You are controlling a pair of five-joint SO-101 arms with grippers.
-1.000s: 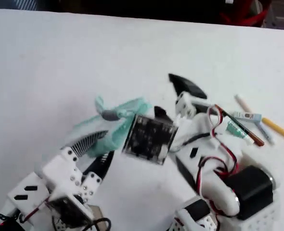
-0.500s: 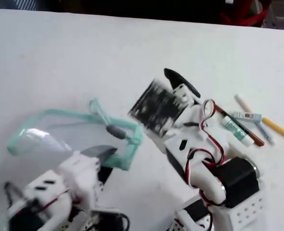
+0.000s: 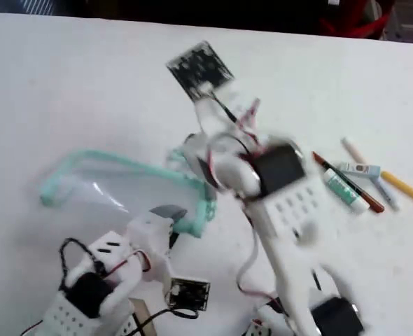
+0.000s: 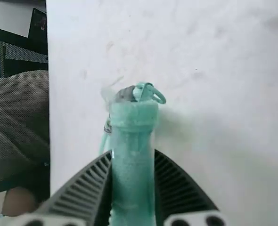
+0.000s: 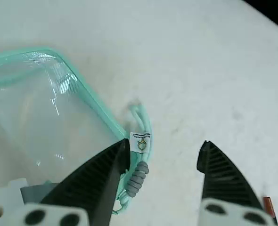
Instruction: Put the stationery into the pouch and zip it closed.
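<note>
Mint-trimmed clear pouch lies on your white surface, one end clenched in your left gripper. Your right gripper hangs released beside the zip pull. The stationery lies apart from the pouch.

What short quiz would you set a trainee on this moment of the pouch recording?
1. True or false: the stationery lies inside the pouch.
2. The left gripper is shut on: A) the pouch's teal edge, B) a pencil, C) nothing.
3. In one word, how do the jaws of the right gripper stand beside the grey zipper pull?
Key: 1 false, it lies on the table, apart from the pouch; 2 A; 3 open.
</note>
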